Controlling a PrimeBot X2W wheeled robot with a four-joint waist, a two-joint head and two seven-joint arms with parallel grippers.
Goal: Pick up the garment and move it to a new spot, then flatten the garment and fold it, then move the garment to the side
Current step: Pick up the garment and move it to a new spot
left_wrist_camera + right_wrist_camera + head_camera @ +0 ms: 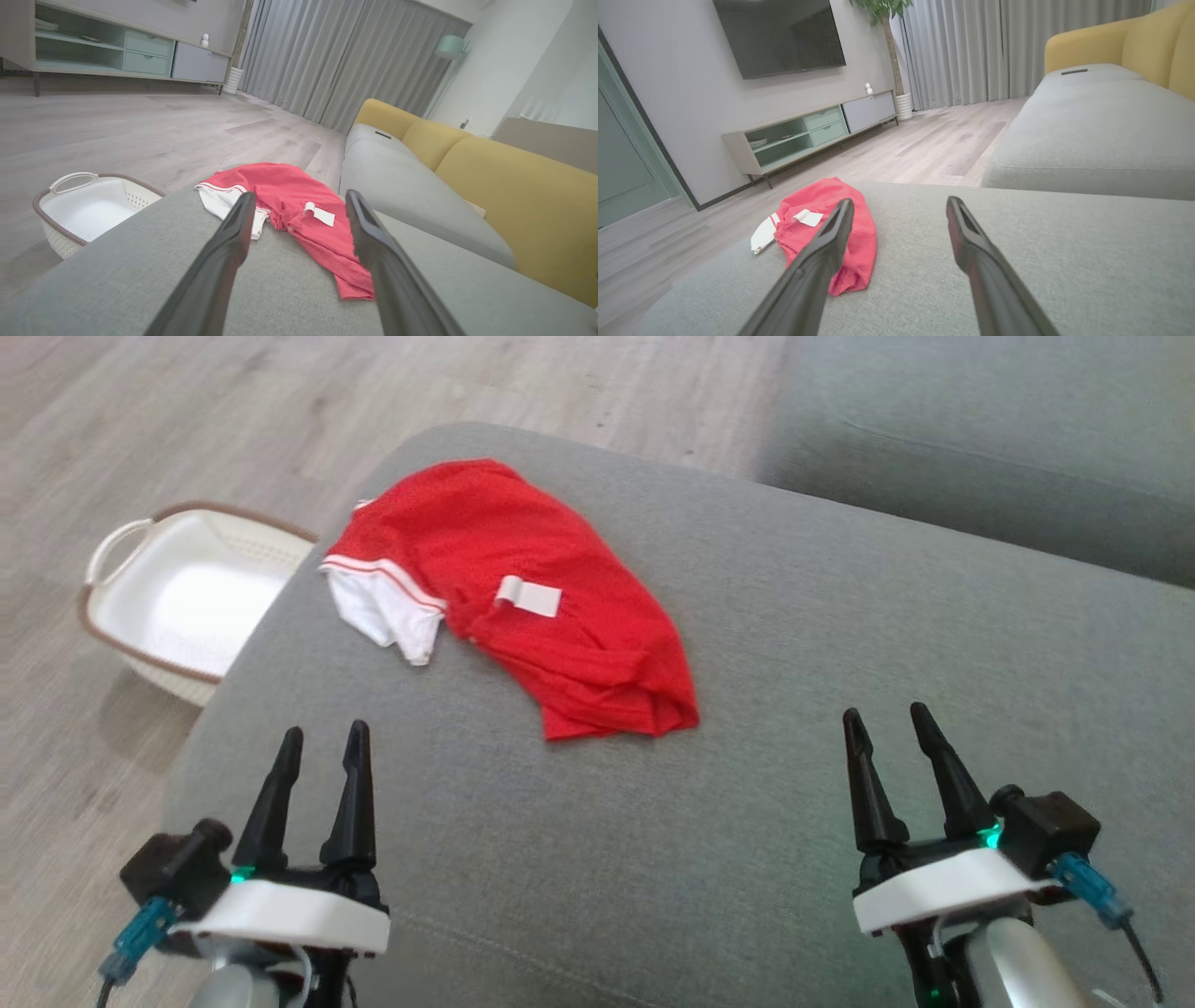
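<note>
Here, at the outset of the job, the red garment [523,616] lies crumpled on the grey sofa seat [794,709], toward its far left edge, with a white-trimmed part turned out at its left and a small white label [530,597] showing on top. The left tool [325,730] and the right tool [885,711] hover low over the near part of the seat, well apart from each other and from the cloth — both with fingers spread and nothing between them.

By the look of it, the first step is in hand: the pick-up, not yet begun, with the flattening, folding and setting aside all to come. The next move would seem to call for a reach forward and leftward, the left tool having the shorter way. A pinch on a bunched fold near the closest corner looks the likeliest purchase, and the thin, mesh-like cloth may slump or drag rather than lift whole.

The head view looks down on both tools and the garment together, with a white basket [131,588] on the wooden floor [233,411] just beside the seat's left edge. The left wrist view looks along the seat and brings in a yellow backrest [514,196] and grey curtains [350,60]. The right wrist view takes in a wall-mounted screen [780,32], a low cabinet [808,135] and a potted plant [878,7].
</note>
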